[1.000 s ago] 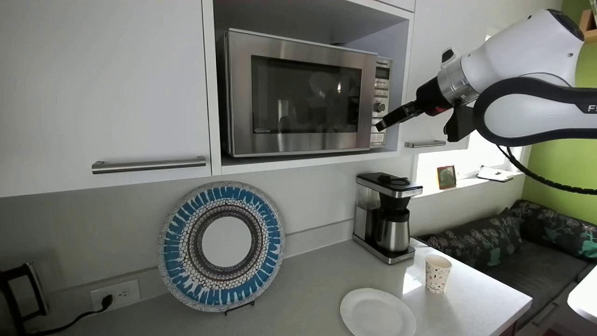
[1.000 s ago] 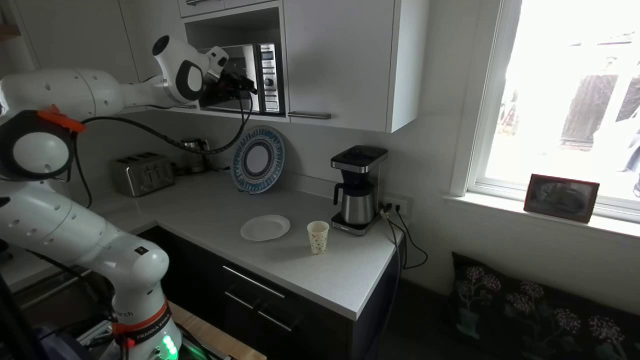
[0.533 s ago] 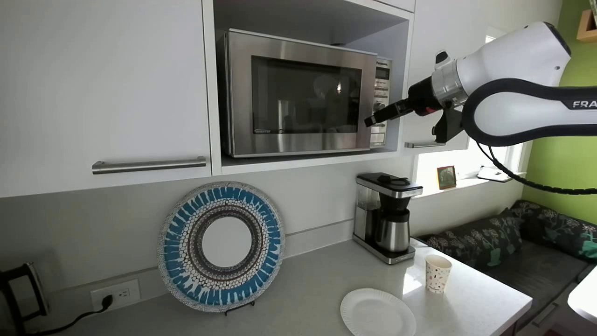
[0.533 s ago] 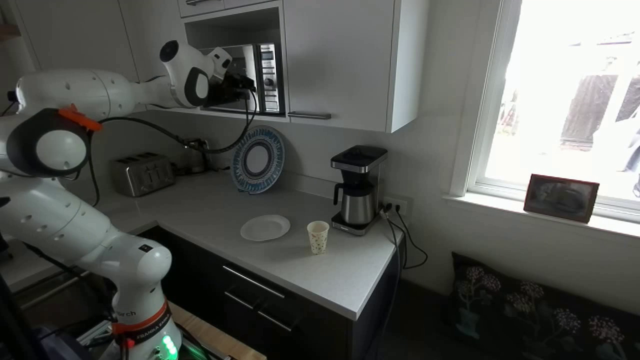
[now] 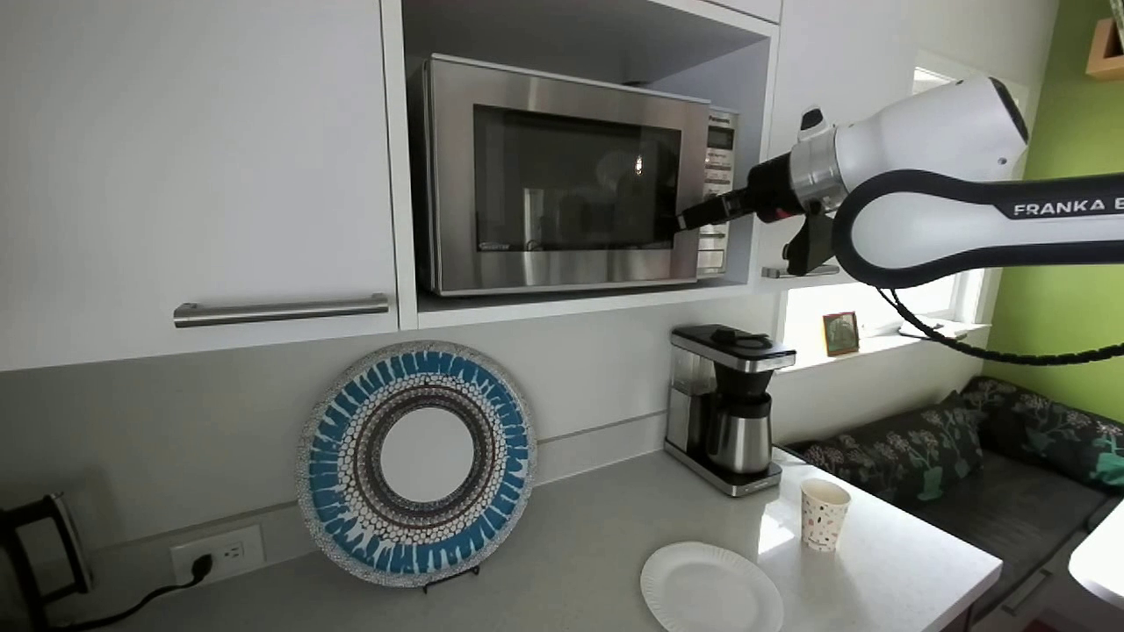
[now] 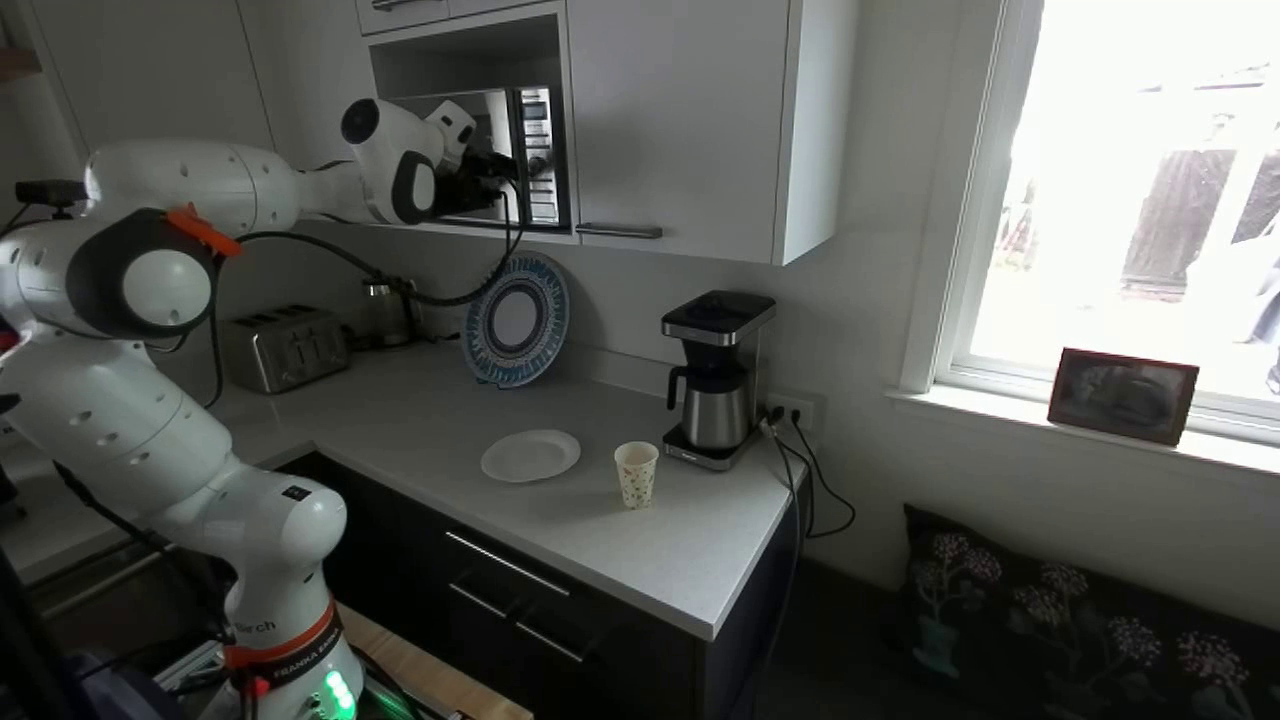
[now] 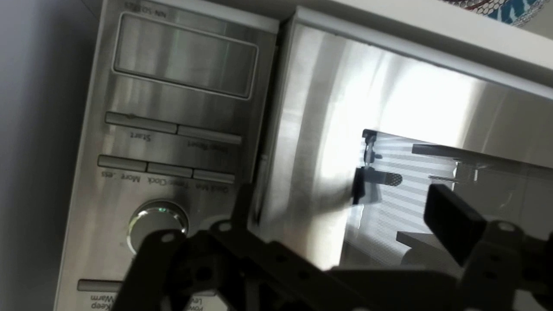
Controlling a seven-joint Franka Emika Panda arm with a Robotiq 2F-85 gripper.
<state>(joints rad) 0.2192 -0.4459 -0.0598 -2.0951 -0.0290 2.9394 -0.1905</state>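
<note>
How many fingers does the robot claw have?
2 visible: in the wrist view, one black, blocky finger at left, another finger at right, both facing the silver metal microwave.

Daylight from the window (image 6: 1130, 200) burns white, leaving the lower cabinets (image 6: 480, 640) dim. In my wrist view, glare streaks the microwave door (image 7: 432, 95) while my fingers (image 7: 453, 224) show dark and blurred.

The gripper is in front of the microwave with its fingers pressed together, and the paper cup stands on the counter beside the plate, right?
Not quite: the fingers are spread apart, as the wrist view shows. The rest holds: the gripper is in front of the microwave, and the paper cup stands on the counter beside the plate.
</note>
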